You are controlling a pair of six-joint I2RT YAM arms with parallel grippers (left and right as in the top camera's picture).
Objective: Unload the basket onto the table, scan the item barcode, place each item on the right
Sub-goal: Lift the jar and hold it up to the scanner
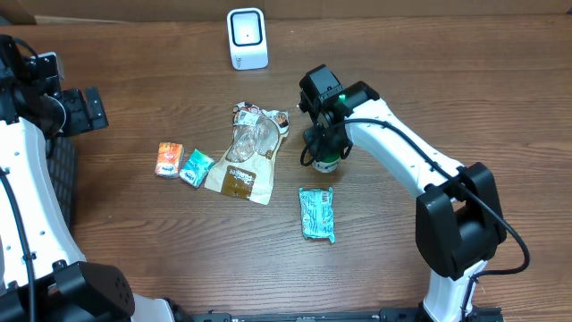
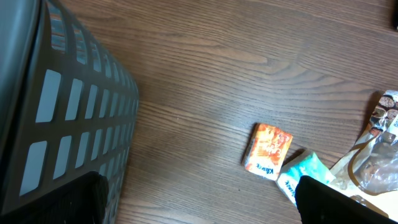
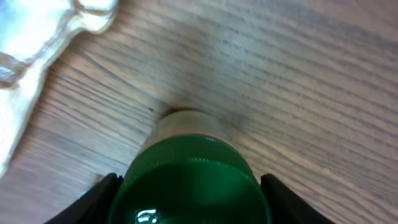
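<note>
A small bottle with a green cap (image 3: 193, 180) is upright over the wooden table, right of the snack bag; from overhead only its lower part (image 1: 327, 165) shows below the wrist. My right gripper (image 3: 189, 202) has closed on it and is lifting it, with one finger pressed against each side of the cap. From above that gripper (image 1: 323, 148) hides the cap. The white barcode scanner (image 1: 247, 38) stands at the table's far edge. My left gripper (image 2: 202, 208) hovers open over bare wood at the far left (image 1: 89, 107), holding nothing.
An orange tissue pack (image 1: 168, 159), a teal pack (image 1: 196, 167) and a brown clear-window snack bag (image 1: 246, 156) lie left of the bottle. A teal wrapped packet (image 1: 316, 213) lies in front of it. A dark gridded basket (image 2: 68, 112) sits at the left edge.
</note>
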